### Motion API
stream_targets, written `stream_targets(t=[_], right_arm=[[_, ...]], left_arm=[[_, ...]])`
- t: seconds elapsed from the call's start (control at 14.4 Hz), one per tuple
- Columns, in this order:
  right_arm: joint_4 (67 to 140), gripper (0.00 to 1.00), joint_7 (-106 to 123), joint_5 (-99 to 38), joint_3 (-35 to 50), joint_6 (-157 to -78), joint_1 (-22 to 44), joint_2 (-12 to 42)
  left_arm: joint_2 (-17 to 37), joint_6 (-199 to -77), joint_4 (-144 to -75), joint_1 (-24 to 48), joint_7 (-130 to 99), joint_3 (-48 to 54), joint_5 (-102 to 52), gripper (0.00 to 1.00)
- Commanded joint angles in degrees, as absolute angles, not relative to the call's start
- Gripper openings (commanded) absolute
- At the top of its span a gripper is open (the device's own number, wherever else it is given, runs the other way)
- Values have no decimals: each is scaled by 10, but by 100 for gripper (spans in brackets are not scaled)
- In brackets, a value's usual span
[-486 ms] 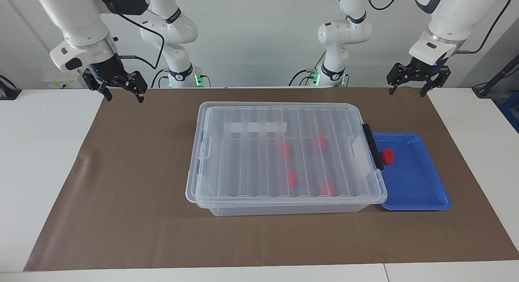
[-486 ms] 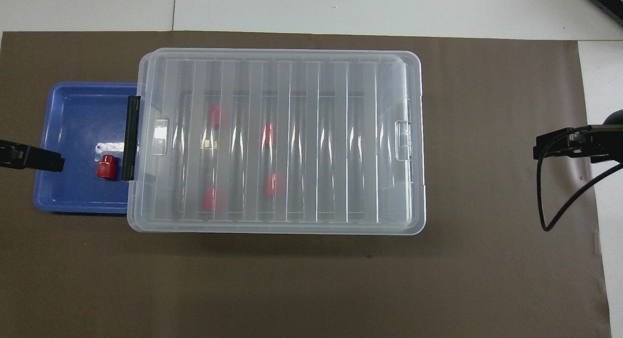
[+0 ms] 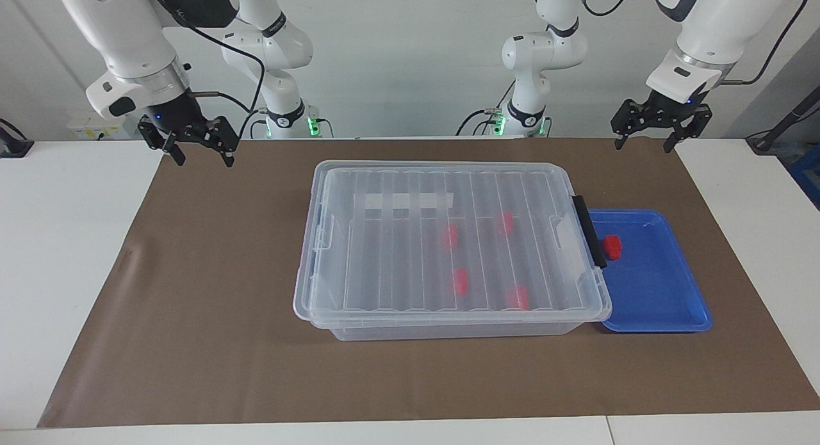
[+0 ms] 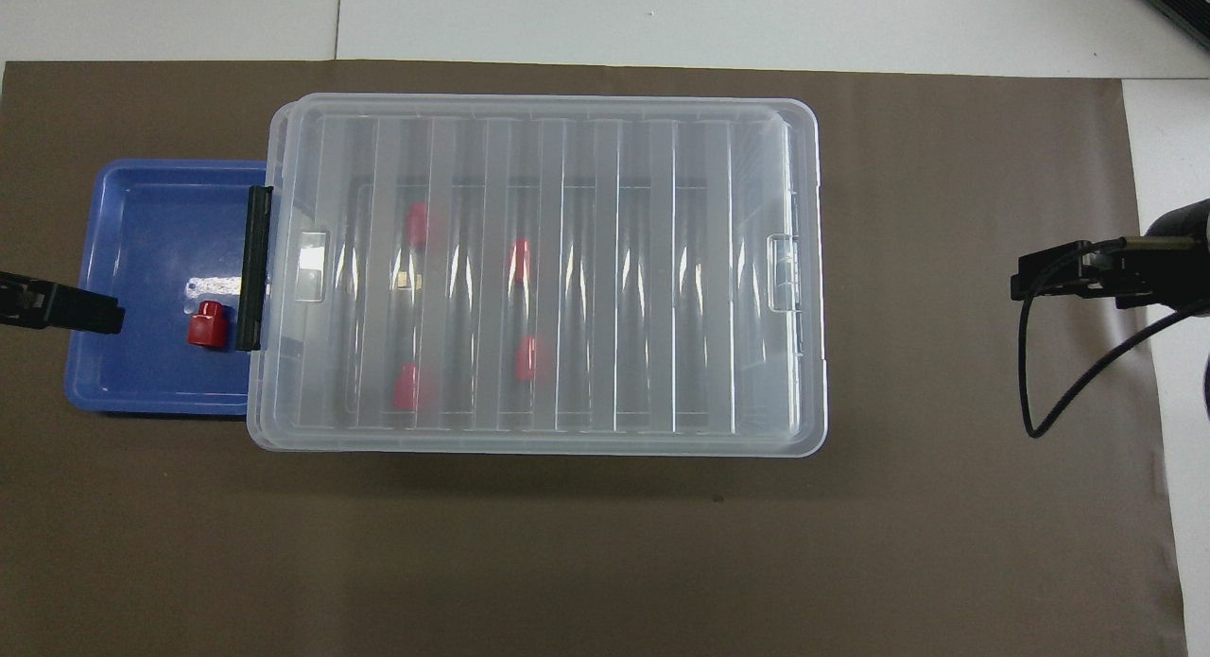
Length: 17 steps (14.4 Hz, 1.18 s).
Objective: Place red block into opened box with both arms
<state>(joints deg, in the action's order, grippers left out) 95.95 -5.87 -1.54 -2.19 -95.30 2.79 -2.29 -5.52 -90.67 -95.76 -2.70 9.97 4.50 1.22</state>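
My view of the four small red plastic blocks (image 3: 450, 236) inside the large clear plastic box (image 3: 448, 330) is blurred, because the ribbed see-through lid (image 3: 410, 253) lies shut over them and smears their outlines; I cannot tell how each one stands. The fifth small red chunky block (image 3: 613, 246) is plain to see: it sits in the shallow blue plastic tray (image 3: 660, 298), just beside the black end handle (image 3: 590, 230) of the box, toward my left arm's end of the surface. The tray's edge nearest the box is tucked under the overhanging lid rim, so that part of it is hidden. My left jaws (image 3: 652, 132) hang empty and spread apart above the brown mat (image 3: 211, 317), at my left arm's end of it, and from overhead only one black tip (image 4: 66, 307) shows, cut off at the frame's side over the tray's outer rim. My right jaws (image 3: 200, 149) are likewise spread and empty, above the mat at my right arm's end, well apart from the box; overhead they are partly cut off, with a black cable (image 4: 1049, 392) looping below. Wide bare mat lies around the box on its long sides, and white surface (image 3: 64, 240) borders the mat.
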Motion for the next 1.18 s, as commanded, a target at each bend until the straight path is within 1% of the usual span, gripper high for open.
stream_targets(t=[0.0,0.35,0.62,1.11], right_arm=[[999,100,-80,-25,-12,-1031,46,-20],[1005,100,-116,-61,-12,-1137,100,47],[1004,100,-118,-61,-11,-1192,126,92],[1005,100,-119,-39,-12,-1209,134,126]], left_arm=[[-62,-905,-966,-25,91,41,13,100],[-62,-912,-968,-25,93,42,13,100],[-62,-919,-964,-20,93,43,13,100],[-61,-924,-965,-28,98,42,13,100]])
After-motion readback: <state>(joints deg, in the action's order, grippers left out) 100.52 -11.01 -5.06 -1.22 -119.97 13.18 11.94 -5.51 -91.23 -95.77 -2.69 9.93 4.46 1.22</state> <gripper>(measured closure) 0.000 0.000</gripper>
